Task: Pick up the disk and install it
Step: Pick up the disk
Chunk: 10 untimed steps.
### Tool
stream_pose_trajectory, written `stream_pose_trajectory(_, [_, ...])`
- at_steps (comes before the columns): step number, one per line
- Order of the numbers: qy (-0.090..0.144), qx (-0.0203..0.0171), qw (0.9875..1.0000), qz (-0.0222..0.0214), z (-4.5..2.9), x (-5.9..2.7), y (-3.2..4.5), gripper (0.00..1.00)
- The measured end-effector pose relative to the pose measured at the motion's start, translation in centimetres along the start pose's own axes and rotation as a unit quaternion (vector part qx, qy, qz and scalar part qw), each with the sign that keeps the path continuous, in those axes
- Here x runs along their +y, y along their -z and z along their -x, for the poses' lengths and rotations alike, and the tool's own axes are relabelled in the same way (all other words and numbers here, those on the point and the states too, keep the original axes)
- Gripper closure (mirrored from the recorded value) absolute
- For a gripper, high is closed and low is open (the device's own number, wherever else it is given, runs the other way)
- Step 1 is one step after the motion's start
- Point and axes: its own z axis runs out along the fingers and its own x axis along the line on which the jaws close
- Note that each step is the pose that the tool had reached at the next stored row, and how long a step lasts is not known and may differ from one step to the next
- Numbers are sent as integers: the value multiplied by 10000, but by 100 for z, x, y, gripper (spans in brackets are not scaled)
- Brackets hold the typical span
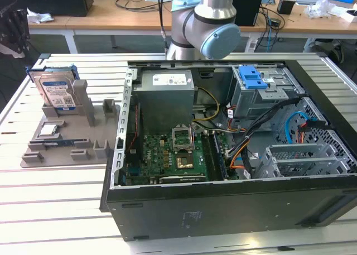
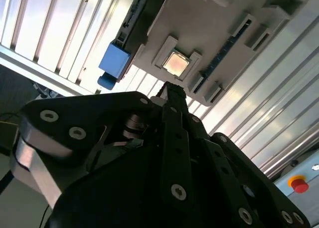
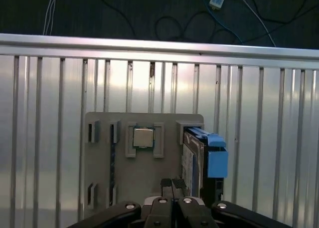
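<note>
The black two-finger gripper [image 3: 173,183] has its fingers pressed together on nothing, poised over a flat grey plastic fixture tray [image 3: 99,153]; the flat silver metal disk with its blue plastic carrier frame [image 3: 193,155] stands on edge in a slot of that tray, near a small square silver chip [image 3: 143,137]; in the exterior view the tray lies on the slatted aluminium table [image 1: 56,205], on the exterior view's left of an open black computer case [image 1: 223,202].

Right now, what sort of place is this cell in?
Probably a robotics lab or workshop set up for PC assembly: an open computer case on a slatted aluminium table, a grey fixture holding the disk upright beside it, and wooden desks with cables behind.
</note>
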Motion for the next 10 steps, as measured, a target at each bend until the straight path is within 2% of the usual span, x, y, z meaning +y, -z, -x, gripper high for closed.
stream_pose_trajectory(4, [32, 20, 10000, 2, 0, 0, 0, 64])
stream_pose_trajectory(7, [51, 32, 10000, 2, 0, 0, 0, 58])
stream_pose_trajectory(9, [65, 40, 10000, 3, 0, 0, 0, 46])
stream_pose_trajectory(10, [71, 43, 10000, 3, 0, 0, 0, 46])
